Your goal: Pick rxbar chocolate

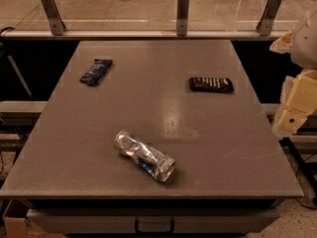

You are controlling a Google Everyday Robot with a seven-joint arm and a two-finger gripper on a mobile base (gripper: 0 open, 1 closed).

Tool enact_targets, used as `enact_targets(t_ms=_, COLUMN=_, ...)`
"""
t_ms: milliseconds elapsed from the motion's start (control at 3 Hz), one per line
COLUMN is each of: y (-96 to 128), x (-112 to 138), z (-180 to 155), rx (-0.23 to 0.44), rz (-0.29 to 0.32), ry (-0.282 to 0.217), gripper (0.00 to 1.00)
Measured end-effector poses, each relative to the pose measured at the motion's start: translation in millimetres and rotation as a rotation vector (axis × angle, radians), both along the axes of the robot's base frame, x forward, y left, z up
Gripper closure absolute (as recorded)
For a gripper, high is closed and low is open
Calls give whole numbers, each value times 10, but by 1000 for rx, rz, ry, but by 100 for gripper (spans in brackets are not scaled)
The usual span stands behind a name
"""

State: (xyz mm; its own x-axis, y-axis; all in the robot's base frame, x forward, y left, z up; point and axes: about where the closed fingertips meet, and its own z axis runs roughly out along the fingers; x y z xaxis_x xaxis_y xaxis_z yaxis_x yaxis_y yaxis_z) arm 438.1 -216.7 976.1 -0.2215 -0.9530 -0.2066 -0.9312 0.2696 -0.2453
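The rxbar chocolate (211, 85) is a flat black bar with a row of pale lettering. It lies flat on the right side of the grey table (163, 133), towards the back. My gripper (296, 114) shows as cream-coloured parts at the right edge of the view, beyond the table's right edge. It is to the right of the bar and apart from it, holding nothing that I can see.
A dark blue crinkled wrapper (96, 72) lies at the back left. A silver crushed metal can (144, 155) lies on its side near the front middle. A glass railing with metal posts (183, 13) runs behind the table.
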Motion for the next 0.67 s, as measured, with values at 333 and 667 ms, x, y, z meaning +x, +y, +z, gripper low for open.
enact_targets(t_ms=333, y=-25, x=49, z=-3, rx=10, rz=2, ry=-7, gripper=0)
enact_targets(t_ms=667, y=-114, x=386, z=-139, rx=39, rz=55, ry=-29, gripper=0)
